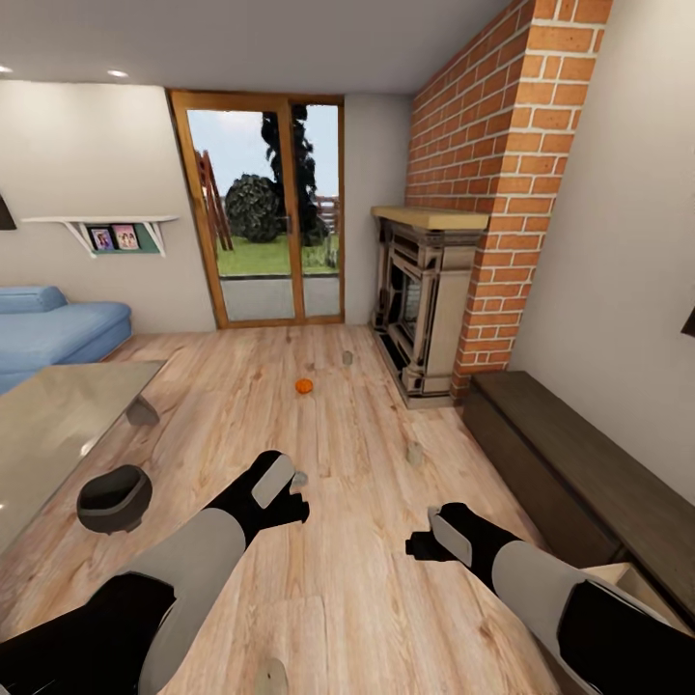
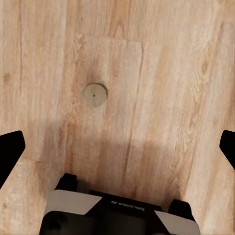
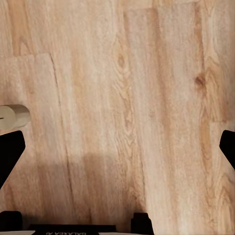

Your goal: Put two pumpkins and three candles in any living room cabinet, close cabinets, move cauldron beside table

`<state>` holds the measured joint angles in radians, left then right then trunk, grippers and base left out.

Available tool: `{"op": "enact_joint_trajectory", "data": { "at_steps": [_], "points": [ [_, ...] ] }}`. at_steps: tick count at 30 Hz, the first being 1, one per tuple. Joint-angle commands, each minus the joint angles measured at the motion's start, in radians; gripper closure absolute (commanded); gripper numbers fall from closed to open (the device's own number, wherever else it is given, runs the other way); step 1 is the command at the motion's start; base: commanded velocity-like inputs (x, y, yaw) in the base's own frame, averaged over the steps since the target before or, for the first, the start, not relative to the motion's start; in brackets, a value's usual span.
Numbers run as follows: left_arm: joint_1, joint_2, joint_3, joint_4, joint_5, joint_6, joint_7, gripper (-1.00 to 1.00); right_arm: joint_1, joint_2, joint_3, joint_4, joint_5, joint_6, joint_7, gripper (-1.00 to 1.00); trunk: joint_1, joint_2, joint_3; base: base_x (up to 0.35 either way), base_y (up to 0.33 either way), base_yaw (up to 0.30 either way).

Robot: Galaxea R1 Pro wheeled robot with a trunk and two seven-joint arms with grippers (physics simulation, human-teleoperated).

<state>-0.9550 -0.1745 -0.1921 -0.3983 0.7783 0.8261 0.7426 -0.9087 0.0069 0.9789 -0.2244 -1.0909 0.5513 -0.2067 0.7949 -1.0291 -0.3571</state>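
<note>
At the left edge of the head view the low coffee table juts in, and the dark cauldron [image 1: 114, 498] sits on the floor just beside its near corner, so that part of the task looks settled already.

Lower centre-left, the left hand [image 1: 290, 497] hangs over the planks with its fingers spread wide and holding nothing. A candle [image 2: 94, 94] stands upright on the floor almost under it, seen end-on in the left wrist view. The step in hand seems to be picking up this candle. The next move calls for lowering the hand straight down until the fingers straddle the stub, then closing.

At mid-frame a pumpkin [image 1: 304, 386] lies on the floor, well apart from both hands, with a second candle [image 1: 347, 357] beyond it and a third [image 1: 414, 454] nearer, right of centre. I see only one pumpkin here.

Lower right of centre, the right hand [image 1: 425, 542] is also wide and empty.

Along the right edge runs the cabinet [image 1: 579, 463]. A pale corner at the lower right may be an open drawer, though too little of it shows to be sure.
</note>
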Motion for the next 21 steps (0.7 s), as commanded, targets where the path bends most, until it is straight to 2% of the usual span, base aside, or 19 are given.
{"op": "enact_joint_trajectory", "data": {
  "at_steps": [1, 8, 21],
  "points": [
    [-0.001, 0.0, -0.003, 0.0, 0.008, -0.005, 0.009, -1.0, -0.001, 0.0, 0.007, -0.002, -0.011, 0.002, -0.008, -1.0, 0.004, -0.008, -0.004, 0.0, 0.0, -0.011],
    [-0.001, 0.0, -0.004, 0.002, 0.01, -0.054, 0.008, -1.0, -0.001, -0.004, 0.004, -0.001, -0.009, 0.001, -0.008, -1.0, 0.031, -0.057, -0.026, 0.0, 0.0, -0.004],
    [-0.001, 0.0, -0.003, 0.014, 0.009, -0.065, 0.009, -1.0, -0.001, -0.028, 0.003, -0.001, -0.009, 0.004, -0.008, -1.0, 0.081, -0.148, -0.067, 0.0, 0.0, 0.0]
  ]
}}
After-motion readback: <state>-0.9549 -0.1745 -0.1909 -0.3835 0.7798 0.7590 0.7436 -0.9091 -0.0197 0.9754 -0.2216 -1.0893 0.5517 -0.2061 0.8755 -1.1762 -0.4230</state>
